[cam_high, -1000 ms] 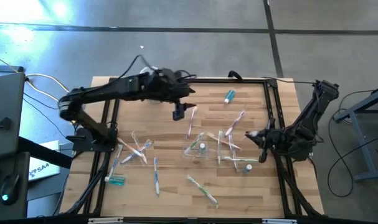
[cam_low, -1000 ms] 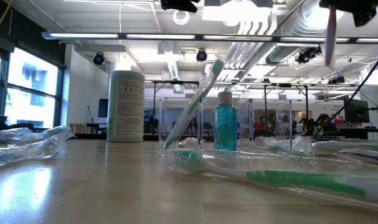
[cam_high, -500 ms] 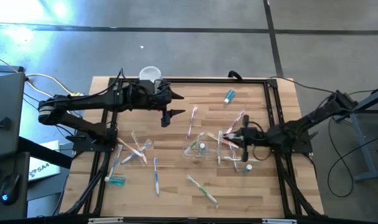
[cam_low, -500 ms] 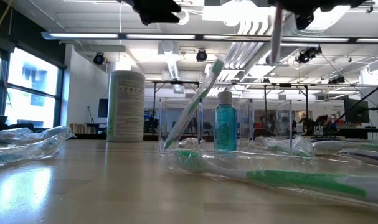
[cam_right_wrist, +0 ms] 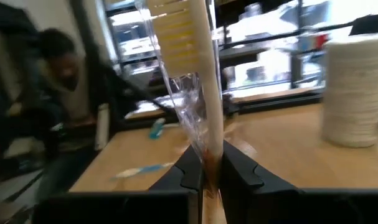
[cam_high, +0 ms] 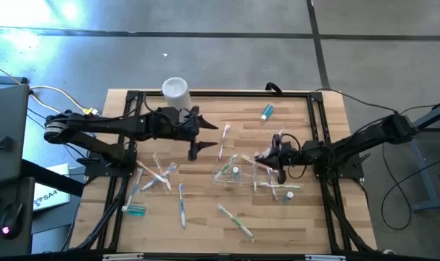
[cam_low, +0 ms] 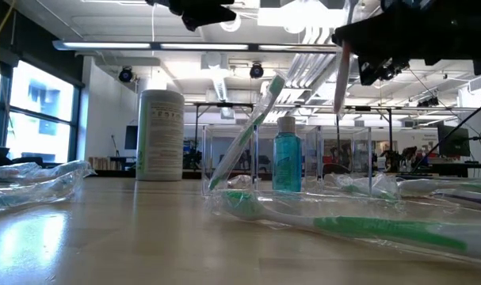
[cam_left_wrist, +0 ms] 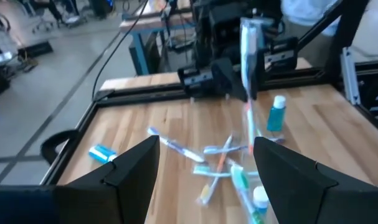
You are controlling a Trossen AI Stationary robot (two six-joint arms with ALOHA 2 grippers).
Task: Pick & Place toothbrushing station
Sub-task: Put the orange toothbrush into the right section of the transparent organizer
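Toothbrush (cam_right_wrist: 195,74): slim, white, clear-wrapped, upright.

Two arms, finished matt black throughout, built from slim tubular links joined by bulkier rounded joint housings. Left arm (cam_high: 111,125) fitted with a pale cable near its base and small yellow-orange markings near the shoulder joint. Right arm (cam_high: 364,141) uniformly dark, with a thin dark cable trailing behind. Left claw (cam_left_wrist: 201,168): two broad, flat, angular black fingers (cam_left_wrist: 129,171) with bevelled faces. Right claw (cam_right_wrist: 207,171): narrow black fingers, wedge-shaped at the tips.
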